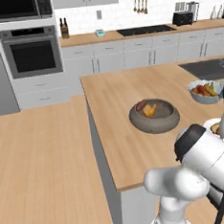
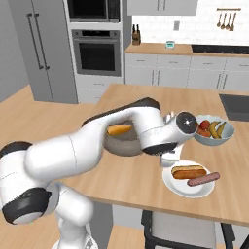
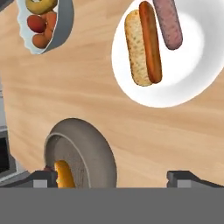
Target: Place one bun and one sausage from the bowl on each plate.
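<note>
My gripper [image 3: 114, 178] is open with nothing between its fingers, hovering above the counter between the bowl and a plate. The dark grey-brown bowl [image 3: 100, 153] [image 1: 156, 125] holds a bun [image 3: 64, 175] [image 1: 150, 111] and a reddish sausage [image 1: 141, 105]. On the white plate [image 3: 192, 70] [image 2: 185, 188] lie a bun [image 3: 134, 52] [image 2: 188, 171] with a brown strip along it and a pink sausage [image 3: 167, 22] [image 2: 203, 179] beside it. In the right base view my hand [image 2: 168, 159] hangs just left of the plate, and my arm hides most of the bowl [image 2: 127, 148].
A pale blue-grey fruit bowl [image 3: 61, 26] [image 2: 214, 138] [image 1: 206, 97] stands behind the plate on the wooden island [image 1: 117, 147]. A dark sink mat [image 1: 206, 68] lies at the island's far right. Cabinets and an oven line the back wall.
</note>
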Controlling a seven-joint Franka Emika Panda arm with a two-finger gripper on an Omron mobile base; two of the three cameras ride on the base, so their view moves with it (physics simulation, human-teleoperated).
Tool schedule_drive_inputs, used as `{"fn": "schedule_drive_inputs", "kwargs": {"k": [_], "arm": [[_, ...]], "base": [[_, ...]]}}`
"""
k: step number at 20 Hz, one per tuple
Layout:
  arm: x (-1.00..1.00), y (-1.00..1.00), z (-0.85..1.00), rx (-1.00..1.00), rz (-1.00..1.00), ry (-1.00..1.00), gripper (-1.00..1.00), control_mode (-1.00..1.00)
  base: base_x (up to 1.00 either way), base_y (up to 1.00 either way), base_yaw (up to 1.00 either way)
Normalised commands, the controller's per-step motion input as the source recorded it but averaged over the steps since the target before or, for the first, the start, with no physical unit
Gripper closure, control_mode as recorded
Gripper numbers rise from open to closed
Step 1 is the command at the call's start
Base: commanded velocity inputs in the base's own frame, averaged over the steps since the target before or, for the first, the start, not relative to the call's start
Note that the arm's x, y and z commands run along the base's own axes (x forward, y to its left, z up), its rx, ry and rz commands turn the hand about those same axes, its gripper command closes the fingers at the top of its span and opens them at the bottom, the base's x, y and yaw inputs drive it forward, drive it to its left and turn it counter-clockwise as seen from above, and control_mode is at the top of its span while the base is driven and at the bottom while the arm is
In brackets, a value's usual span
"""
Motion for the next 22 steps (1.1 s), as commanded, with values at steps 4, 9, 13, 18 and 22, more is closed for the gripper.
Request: {"fn": "schedule_drive_inputs", "kwargs": {"k": [4,9,13,18,22], "arm": [[0.9,1.0,0.1,-0.19,0.02,-0.07,-1.0,-1.0],[0.88,0.95,0.09,-0.1,0.23,0.07,-1.0,-1.0],[0.34,0.32,0.74,-0.12,0.42,0.46,-1.0,-1.0],[0.07,0.09,0.02,-0.08,0.15,0.14,-1.0,-1.0],[0.19,0.25,-0.84,0.0,0.08,0.05,-1.0,-1.0]], "base": [[0.0,0.0,0.0],[0.0,0.0,0.0],[0.0,0.0,0.0],[0.0,0.0,0.0],[0.0,0.0,0.0]]}}
